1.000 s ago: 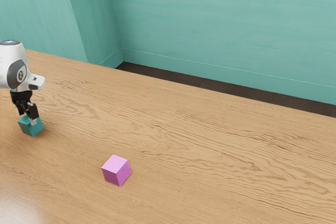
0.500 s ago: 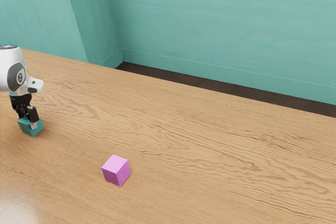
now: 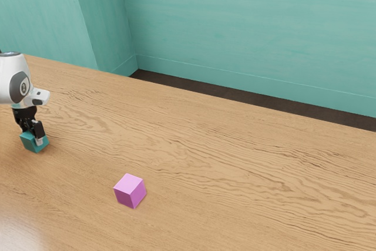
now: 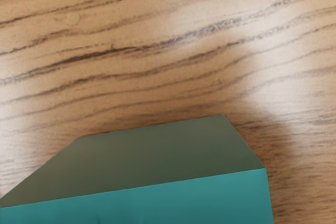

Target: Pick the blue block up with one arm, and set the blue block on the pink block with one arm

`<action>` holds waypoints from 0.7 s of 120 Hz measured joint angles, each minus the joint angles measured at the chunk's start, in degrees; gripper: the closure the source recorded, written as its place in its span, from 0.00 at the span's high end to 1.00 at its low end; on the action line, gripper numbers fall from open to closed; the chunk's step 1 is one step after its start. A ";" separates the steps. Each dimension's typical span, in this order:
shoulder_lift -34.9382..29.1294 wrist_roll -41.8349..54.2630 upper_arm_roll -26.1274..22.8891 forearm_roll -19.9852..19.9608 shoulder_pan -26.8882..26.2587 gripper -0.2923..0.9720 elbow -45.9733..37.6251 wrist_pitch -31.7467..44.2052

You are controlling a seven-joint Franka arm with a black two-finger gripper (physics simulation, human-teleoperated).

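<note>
At the far left of the exterior view, the gripper (image 3: 30,133) hangs from the white arm (image 3: 13,80) with its two black fingers lowered on two sides of the blue block (image 3: 36,144), pinching it, low at the wooden table (image 3: 235,163). The block looks more teal than blue, and in the wrist view it (image 4: 157,182) lies close under the hand. The pink block (image 3: 130,190) sits alone on the table, well apart, to the right and nearer to the camera.
</note>
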 joint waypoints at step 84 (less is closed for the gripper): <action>-11.19 -1.82 -1.28 -1.42 -8.24 0.53 -3.04 -2.77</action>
